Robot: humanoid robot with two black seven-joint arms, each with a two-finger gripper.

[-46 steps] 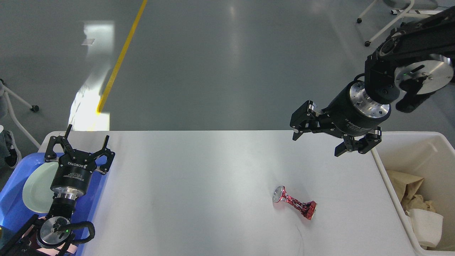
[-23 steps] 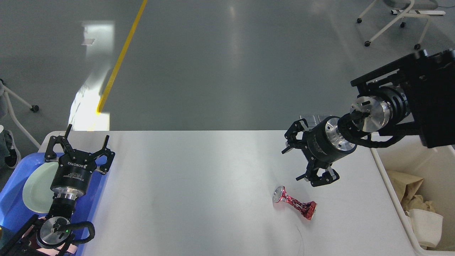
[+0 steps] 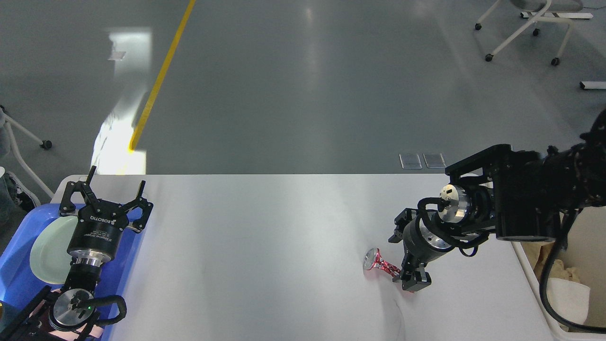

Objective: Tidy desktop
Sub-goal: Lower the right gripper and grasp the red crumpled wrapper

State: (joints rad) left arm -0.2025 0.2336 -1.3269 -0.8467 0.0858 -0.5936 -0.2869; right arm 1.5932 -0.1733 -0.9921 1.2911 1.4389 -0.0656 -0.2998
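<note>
The white desktop (image 3: 260, 246) fills the lower part of the head view. A crushed red can (image 3: 378, 263) with a silver top lies on it at the right. My right gripper (image 3: 398, 262) is coming down over the can with its jaws open; the front finger hides the can's right end. I cannot tell whether the fingers touch the can. My left gripper (image 3: 108, 187) stands open and empty over the blue tray (image 3: 19, 279) at the left edge.
A pale green plate (image 3: 47, 246) lies in the blue tray. A cream bin (image 3: 530, 270) at the table's right edge holds brown paper and a white cup (image 3: 565, 296). Wheeled chairs stand on the grey floor at the top right (image 3: 530, 23).
My right arm has come down towards the can, its fingers now over it. The left arm has not moved.
</note>
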